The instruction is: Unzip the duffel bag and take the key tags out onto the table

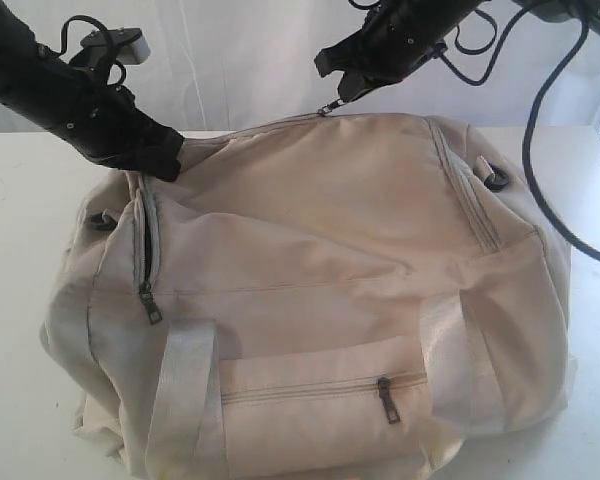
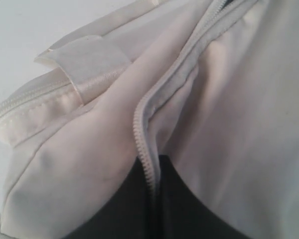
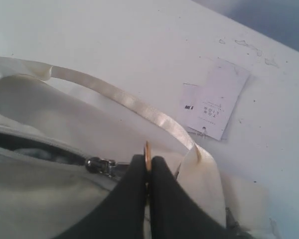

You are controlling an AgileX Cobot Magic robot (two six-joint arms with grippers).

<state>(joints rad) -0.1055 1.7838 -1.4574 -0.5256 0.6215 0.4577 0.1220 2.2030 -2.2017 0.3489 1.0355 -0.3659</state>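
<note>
The cream duffel bag (image 1: 310,270) lies on the white table (image 1: 15,210) and fills most of the exterior view. My left gripper (image 1: 163,152) is at the bag's back left corner. In the left wrist view it (image 2: 157,177) is shut on the fabric edge beside the top zipper's teeth (image 2: 142,139). My right gripper (image 1: 342,92) hovers over the top back edge, shut on the thin coppery zipper pull (image 3: 147,152), with the slider (image 3: 99,164) just beside it. Behind the slider a short dark gap (image 3: 25,144) shows. The key tags are hidden.
A dark side zipper pull (image 1: 150,303) hangs below a dark gap, and the front pocket is shut. A pale strap (image 3: 124,99) arcs over the bag's back. A white paper label (image 3: 212,102) lies on the table behind it. Black cables (image 1: 535,160) hang at the right.
</note>
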